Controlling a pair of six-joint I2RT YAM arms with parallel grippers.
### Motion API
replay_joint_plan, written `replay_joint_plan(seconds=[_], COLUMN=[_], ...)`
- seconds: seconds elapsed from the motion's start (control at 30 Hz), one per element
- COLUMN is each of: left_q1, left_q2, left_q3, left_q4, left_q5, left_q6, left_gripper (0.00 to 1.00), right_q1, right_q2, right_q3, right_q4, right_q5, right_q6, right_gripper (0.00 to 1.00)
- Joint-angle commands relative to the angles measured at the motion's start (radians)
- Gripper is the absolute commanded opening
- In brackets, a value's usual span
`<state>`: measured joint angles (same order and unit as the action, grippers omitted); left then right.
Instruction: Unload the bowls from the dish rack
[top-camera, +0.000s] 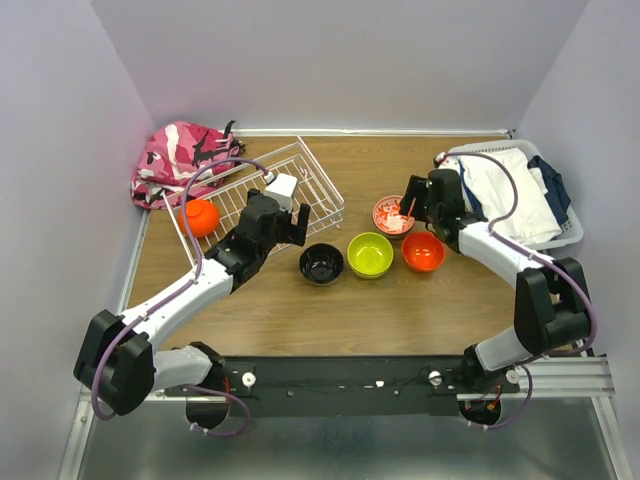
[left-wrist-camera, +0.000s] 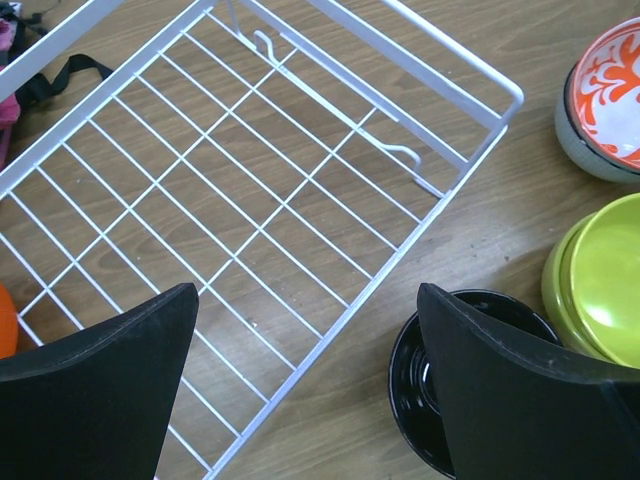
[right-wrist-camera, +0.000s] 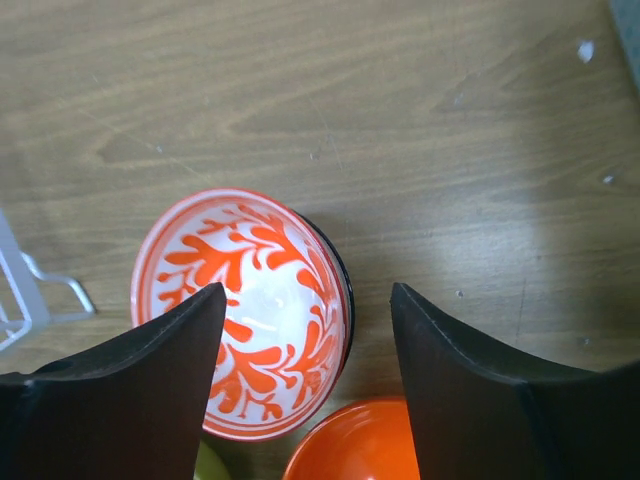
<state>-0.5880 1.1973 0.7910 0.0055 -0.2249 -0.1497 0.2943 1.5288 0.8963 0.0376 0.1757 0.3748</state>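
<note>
The white wire dish rack (top-camera: 285, 185) sits at the back left, with one orange bowl (top-camera: 202, 216) in its left end. On the table stand a black bowl (top-camera: 321, 263), a lime-green bowl (top-camera: 370, 254), an orange bowl (top-camera: 423, 251) and a white bowl with red pattern (top-camera: 392, 215). My left gripper (left-wrist-camera: 305, 300) is open above the rack's near corner (left-wrist-camera: 300, 370), beside the black bowl (left-wrist-camera: 440, 390). My right gripper (right-wrist-camera: 308, 295) is open over the patterned bowl (right-wrist-camera: 245, 300), straddling its right rim. The bowl rests on the table.
A pink camouflage bag (top-camera: 175, 160) lies behind the rack at the left wall. A white basket of clothes (top-camera: 520, 195) stands at the back right, close to my right arm. Grey walls close in the table on three sides.
</note>
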Motion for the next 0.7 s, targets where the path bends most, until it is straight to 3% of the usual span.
replay_joint_plan(seconds=[0.0,0.1,0.33,0.67], left_q1=[0.011,0.019,0.043,0.180], left_q2=[0.007,0.025,0.084,0.284], left_q3=[0.036,0.050,0.137,0.364], left_q4=[-0.039,-0.102,-0.249,-0.502], left_q5=[-0.106,-0.224,-0.415,-0.548], left_q6=[0.022,0.027,0.076,0.070], left_gripper=[0.99,0.99,0.99,0.99], right_q1=[-0.004,-0.004,-0.006,-0.004], right_q2=[-0.110,-0.166,-0.271,-0.397], right_q3=[0.078,0.082,0.069,0.017], right_q4=[-0.077,-0.103,-0.151,-0.140], right_q5=[0.050,0.031,-0.033,-0.114], right_q6=[-0.037,-0.050,-0.043,-0.028], right_gripper=[0.76,0.78,0.94,0.95])
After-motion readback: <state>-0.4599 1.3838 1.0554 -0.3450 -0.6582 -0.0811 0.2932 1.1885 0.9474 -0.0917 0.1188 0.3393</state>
